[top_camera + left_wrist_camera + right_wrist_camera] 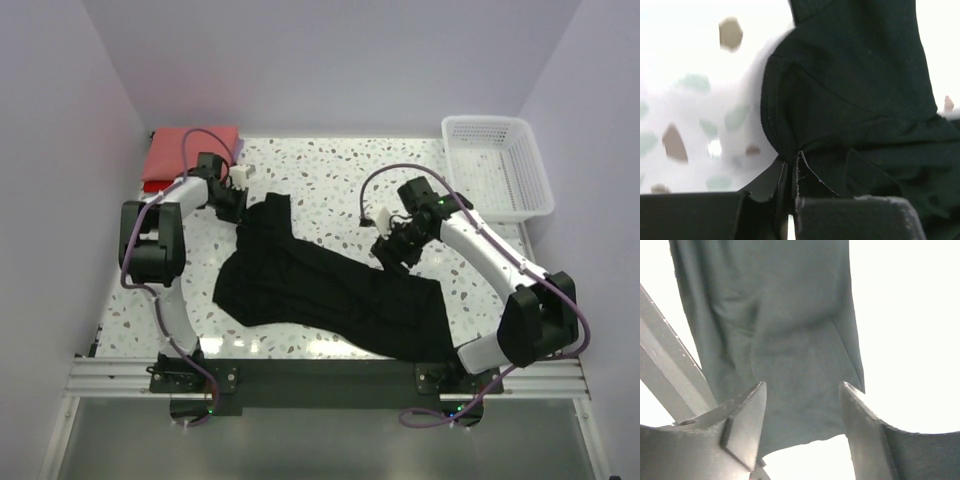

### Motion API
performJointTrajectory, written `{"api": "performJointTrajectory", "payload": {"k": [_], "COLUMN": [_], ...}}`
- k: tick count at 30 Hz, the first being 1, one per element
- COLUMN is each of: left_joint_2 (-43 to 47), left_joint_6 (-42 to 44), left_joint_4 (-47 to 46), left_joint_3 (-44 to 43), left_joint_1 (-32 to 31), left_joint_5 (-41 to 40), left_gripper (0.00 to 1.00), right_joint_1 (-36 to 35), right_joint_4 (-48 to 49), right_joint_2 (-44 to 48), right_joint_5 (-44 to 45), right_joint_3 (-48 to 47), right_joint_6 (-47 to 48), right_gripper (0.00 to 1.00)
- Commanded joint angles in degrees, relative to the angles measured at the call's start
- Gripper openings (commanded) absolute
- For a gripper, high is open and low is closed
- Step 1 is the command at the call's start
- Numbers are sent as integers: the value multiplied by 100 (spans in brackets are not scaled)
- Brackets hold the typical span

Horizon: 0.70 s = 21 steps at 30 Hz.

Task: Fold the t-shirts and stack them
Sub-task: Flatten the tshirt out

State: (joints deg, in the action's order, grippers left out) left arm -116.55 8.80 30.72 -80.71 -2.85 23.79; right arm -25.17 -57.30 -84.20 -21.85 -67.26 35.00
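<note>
My left gripper (790,170) pinched tight on black t-shirt (855,90) hem, cloth spreading ahead of tips. My right gripper (802,390) spread wide, same shirt just beyond tips, not gripped.

Red t-shirts (163,157) (far corner) lie partly behind a cable (186,148).

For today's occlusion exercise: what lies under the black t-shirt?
Speckled table shows around the black t-shirt; anything beneath its spread cloth is covered. The left end effector pinches its far edge.
</note>
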Motion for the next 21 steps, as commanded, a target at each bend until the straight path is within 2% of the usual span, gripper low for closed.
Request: {"api": "performJointTrajectory", "payload": {"k": [1,6,12,21], "left_joint_2": [633,1046,1091,1143], "left_joint_6": [508,939,1071,1098], "left_joint_4": [434,584,637,628], "left_joint_3": [362,854,872,828], "left_joint_1": [285,285,285,285], "left_joint_5": [-129,-156,-164,-164], "left_gripper": [0,0,0,0], "right_joint_1": [484,1004,1338,1523], "right_joint_4": [-397,-378,-238,113], "right_joint_2": [53,-490,-1298,-2003], "right_joint_5": [-110,-196,-294,-180], "right_joint_3": [213,346,39,-252], "right_joint_6": [-292,-406,-898,-1364], "right_gripper": [59,50,46,45]}}
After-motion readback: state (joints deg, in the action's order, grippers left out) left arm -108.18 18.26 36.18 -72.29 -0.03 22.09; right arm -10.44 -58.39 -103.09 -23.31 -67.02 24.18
